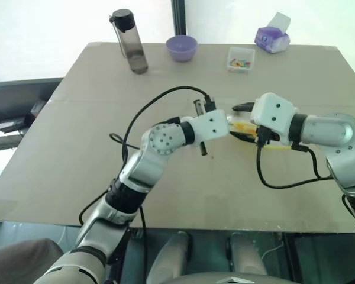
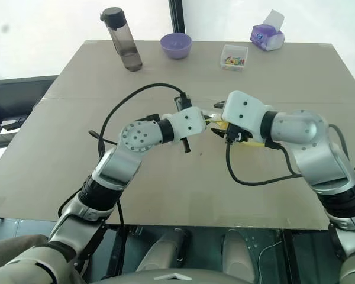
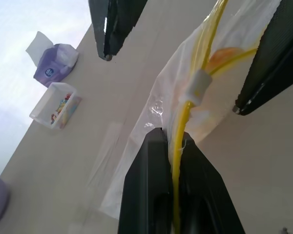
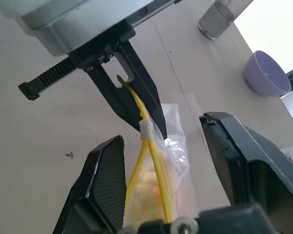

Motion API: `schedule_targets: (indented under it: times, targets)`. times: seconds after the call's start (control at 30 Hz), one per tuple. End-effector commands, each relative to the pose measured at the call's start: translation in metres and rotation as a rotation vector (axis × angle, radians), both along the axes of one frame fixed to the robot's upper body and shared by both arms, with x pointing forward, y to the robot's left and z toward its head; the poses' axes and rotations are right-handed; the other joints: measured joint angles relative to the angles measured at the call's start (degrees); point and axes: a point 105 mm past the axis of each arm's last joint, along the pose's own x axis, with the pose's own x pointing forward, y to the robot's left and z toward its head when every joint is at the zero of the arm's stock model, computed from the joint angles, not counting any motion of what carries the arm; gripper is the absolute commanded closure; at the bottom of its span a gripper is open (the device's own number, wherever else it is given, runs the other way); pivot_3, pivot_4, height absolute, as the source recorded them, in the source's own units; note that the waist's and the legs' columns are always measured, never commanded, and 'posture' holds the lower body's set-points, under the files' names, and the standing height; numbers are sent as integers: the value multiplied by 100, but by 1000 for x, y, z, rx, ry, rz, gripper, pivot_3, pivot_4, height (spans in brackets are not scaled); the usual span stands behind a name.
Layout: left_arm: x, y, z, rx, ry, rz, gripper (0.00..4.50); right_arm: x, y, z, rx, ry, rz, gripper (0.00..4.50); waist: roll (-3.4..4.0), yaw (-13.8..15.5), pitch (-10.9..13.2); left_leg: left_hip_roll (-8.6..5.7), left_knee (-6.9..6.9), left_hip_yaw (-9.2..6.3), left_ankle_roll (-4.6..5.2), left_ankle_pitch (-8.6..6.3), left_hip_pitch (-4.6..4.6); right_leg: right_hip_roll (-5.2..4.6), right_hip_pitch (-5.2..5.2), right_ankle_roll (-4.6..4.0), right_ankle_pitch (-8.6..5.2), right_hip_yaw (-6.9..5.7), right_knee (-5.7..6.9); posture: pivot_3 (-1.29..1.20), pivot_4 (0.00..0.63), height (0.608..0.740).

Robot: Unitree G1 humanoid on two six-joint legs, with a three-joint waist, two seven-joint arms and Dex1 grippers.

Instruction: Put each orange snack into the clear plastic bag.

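Left gripper point(image 3: 173, 146): fingers pressed together on the yellow zip strip of the clear plastic bag, pinching it at one end and holding the bag off the table; seen from the head, it sits just left of the bag.
Right gripper point(image 4: 161, 175): fingers spread, one on each side of the bag, with a clear gap to the plastic on both sides; it holds nothing.
Clear plastic bag point(image 3: 151, 122): hangs in the air between the two grippers, above the middle of the table, its yellow strip running from the left gripper's fingers toward the right gripper; a small white slider sits on the strip just beyond the left fingertips.
Orange snack point(image 3: 222, 53): inside the bag, an orange and pale yellow shape seen through the plastic, at the end of the bag nearer the right gripper.
Table point(image 1: 77, 154): tan top, below the hanging bag.
Clear box point(image 1: 241, 60): small, with coloured bits in it, on the table well beyond the bag, near the far edge.
Tissue pack point(image 1: 271, 39): purple, beyond the bag at the far edge, just right of the clear box.
Purple bowl point(image 1: 181, 48): beyond the bag, left of the clear box.
Dark bottle point(image 1: 129, 41): upright, beyond the bag, left of the bowl.
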Motion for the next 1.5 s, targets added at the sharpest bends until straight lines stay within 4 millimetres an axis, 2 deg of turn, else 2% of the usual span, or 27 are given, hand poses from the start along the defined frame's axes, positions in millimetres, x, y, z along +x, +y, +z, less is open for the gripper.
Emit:
schedule_targets:
  times: [0.03,0.07,0.23,0.7,1.07,1.5]
  targets:
    - [-7,-4,16,-26,-61,-22,4500,-5,5,9,2,-52,27,2155,0,2,0,0,0,1,0,0,0,0,0,0,0,0,0,0,150,739]
    - [-7,-3,16,-27,-61,-21,4500,-5,5,9,3,-51,26,2436,0,2,0,0,0,0,0,0,0,0,0,0,0,0,0,0,150,739]
    - [-6,-3,17,-40,-57,-16,4500,-7,6,7,-2,-43,30,4426,0,0,0,0,0,0,0,0,0,0,0,0,0,0,0,0,150,739]
    - [-6,-5,17,-59,-52,-12,4500,-9,7,4,-11,-30,35,4426,0,0,0,0,2,1,0,0,0,0,0,0,0,0,1,0,150,739]
    - [5,16,15,-42,-61,62,4500,-3,-22,7,-23,-36,-74,4426,0,4,0,0,3,0,0,0,0,0,0,0,0,0,1,0,150,739]
    - [7,22,9,-38,-53,72,4500,0,-47,10,-39,-53,-164,4426,0,5,0,0,4,2,0,0,0,-1,0,0,0,2,2,0,150,739]
